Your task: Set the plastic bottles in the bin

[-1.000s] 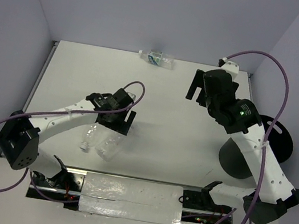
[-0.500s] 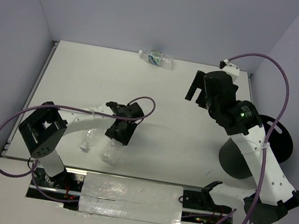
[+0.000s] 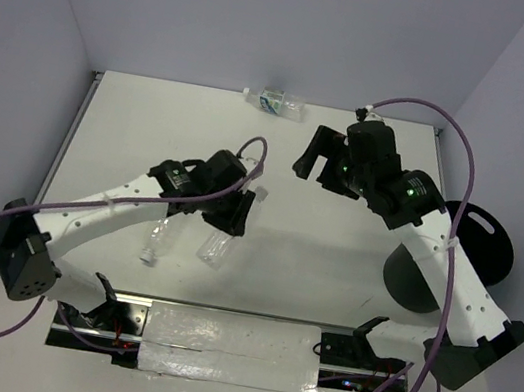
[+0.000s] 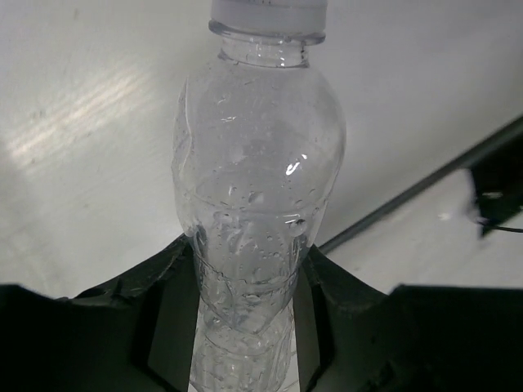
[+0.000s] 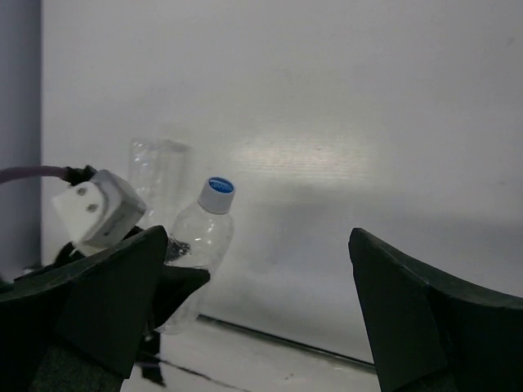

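Observation:
My left gripper (image 3: 228, 219) is shut on a clear, crinkled plastic bottle (image 3: 215, 249), gripping the middle of its body (image 4: 257, 204) with the white cap (image 4: 270, 10) pointing away from the wrist. A second clear bottle (image 3: 154, 241) lies on the table just left of it. A third bottle, with a blue-green label (image 3: 276, 103), lies at the table's far edge. The black bin (image 3: 417, 276) stands at the right, partly behind my right arm. My right gripper (image 3: 319, 160) hangs open and empty over the middle back of the table; in its wrist view the held bottle (image 5: 198, 238) shows at the left.
The bin's round black open top with a handle slot shows at the right edge. Purple cables loop over both arms. A foil-covered strip (image 3: 231, 345) runs along the near edge between the arm bases.
My left gripper has shut on one of the two near bottles and carried it a little right and back. The right arm swung left towards the table's middle, jaws still open.

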`<control>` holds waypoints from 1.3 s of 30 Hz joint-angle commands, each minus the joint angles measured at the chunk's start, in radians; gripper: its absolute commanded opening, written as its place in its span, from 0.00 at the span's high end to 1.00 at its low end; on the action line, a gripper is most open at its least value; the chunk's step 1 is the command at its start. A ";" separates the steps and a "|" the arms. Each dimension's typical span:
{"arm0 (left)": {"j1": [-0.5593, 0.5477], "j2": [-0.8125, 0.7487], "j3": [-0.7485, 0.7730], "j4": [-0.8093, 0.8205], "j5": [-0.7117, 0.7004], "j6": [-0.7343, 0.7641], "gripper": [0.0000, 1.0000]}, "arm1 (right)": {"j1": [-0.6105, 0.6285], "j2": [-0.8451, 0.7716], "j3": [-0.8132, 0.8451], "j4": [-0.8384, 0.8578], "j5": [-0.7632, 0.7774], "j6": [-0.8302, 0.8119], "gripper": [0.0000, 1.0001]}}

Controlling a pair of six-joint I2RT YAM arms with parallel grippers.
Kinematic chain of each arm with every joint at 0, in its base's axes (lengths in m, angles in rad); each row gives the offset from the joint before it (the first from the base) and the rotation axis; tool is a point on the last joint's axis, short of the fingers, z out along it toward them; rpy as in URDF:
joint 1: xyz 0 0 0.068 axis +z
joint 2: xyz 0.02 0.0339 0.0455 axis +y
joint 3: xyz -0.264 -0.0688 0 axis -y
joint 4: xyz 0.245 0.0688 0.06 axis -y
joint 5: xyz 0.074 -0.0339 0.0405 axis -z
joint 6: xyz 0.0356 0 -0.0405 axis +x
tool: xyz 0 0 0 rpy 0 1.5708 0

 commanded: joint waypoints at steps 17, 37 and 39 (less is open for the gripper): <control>0.001 -0.058 0.169 0.118 0.294 0.003 0.76 | 0.005 0.058 -0.180 0.282 -0.265 0.211 0.18; 0.001 0.000 0.260 0.076 0.271 0.026 0.01 | 0.022 0.027 -0.144 0.232 -0.124 0.185 0.97; 0.003 -0.009 0.286 0.030 0.247 0.043 0.01 | 0.022 0.035 -0.032 0.122 0.067 0.134 0.97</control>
